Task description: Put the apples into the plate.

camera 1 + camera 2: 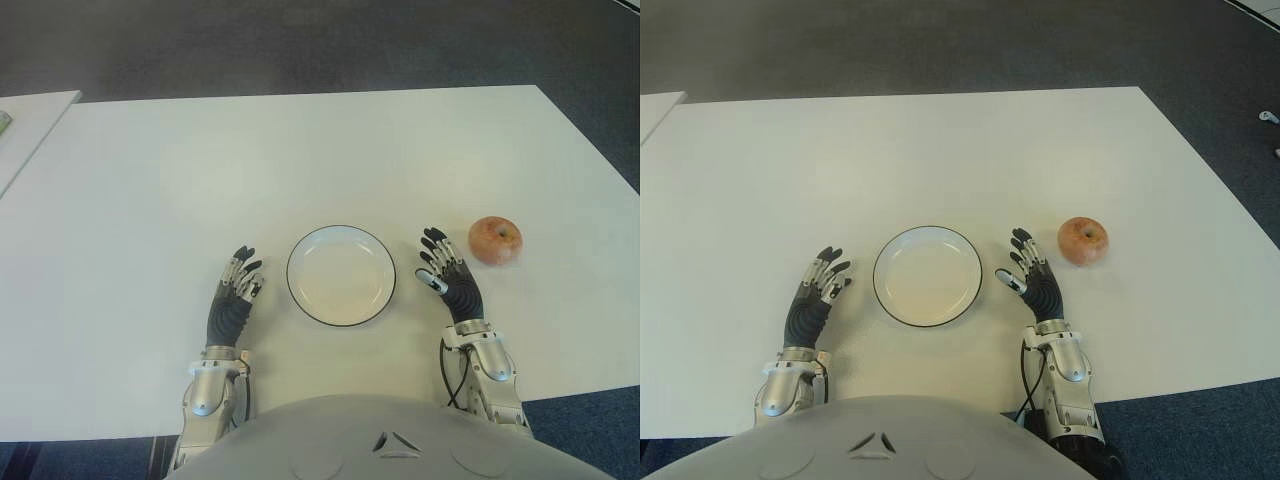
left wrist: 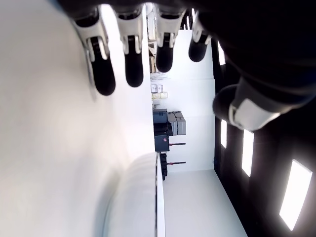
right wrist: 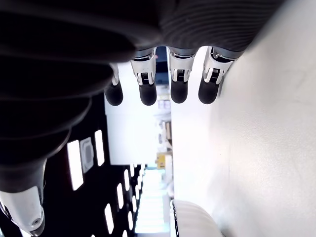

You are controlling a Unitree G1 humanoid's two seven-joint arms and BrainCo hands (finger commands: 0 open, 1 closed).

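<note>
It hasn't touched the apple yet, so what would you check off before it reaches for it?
1. Plate empty, ready to receive: ok.
2. Apple in view on the white table, to the right of the plate: ok.
3. Right hand free, fingers spread, between plate and apple: ok.
4. Left hand free, left of the plate, out of the way: ok.
5. More apples to move: only one visible.
6. Apple's firmness and weight: cannot tell.

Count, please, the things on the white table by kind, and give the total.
Apple: 1, to the right of the right hand
Plate: 1, nothing in it, between the right hand and the left hand
Total: 2
</note>
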